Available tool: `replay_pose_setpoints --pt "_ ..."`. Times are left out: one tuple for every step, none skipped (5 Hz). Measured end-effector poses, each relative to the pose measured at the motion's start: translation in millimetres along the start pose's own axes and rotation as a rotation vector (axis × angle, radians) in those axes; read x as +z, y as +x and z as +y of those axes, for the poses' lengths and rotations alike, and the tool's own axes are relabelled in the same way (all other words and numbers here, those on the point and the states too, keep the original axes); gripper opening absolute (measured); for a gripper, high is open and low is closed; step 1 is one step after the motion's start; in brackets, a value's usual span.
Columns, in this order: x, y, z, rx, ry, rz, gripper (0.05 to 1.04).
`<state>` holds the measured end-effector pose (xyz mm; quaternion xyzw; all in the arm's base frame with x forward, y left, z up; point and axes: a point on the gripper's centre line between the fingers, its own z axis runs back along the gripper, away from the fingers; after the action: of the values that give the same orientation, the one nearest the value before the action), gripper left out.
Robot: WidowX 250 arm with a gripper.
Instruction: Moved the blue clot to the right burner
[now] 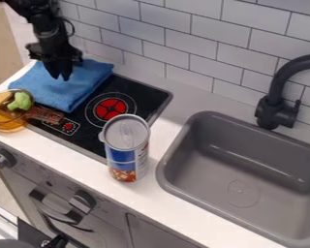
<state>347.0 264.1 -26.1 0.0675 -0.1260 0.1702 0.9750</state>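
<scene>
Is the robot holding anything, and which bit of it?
I can't tell for sure. The black gripper is at the back part of the blue cloth, but a grip on it isn't clear.

A toy kitchen — sink (pixel 248 160), cooktop (pixel 161 99), oven (pixel 67 213), tiled wall (pixel 209 38).

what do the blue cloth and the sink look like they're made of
The blue cloth looks like matte fabric, perhaps microfibre or terry, judging by its soft folds. The sink has a smooth, even grey satin finish; it could be composite, plastic or coated metal.
</scene>
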Motion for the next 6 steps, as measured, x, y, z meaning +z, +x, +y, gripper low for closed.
replay_pose_setpoints --pt "-13.1 -4.9 -3.2 -0.009 -0.01 -0.001 0.076" --pt "-17.4 -8.4 -8.4 0.01 -0.026 0.019 0.053" --pt "-18.2 -12.3 -19.2 -0.022 -0.042 0.051 0.053" --pt "-18.7 -13.2 -27.4 -0.009 -0.043 0.059 0.053" --pt "-20.1 -14.2 -38.3 -0.026 -0.062 0.048 0.053" --pt "-20.0 -13.5 -49.9 -0.052 -0.087 0.03 0.053"
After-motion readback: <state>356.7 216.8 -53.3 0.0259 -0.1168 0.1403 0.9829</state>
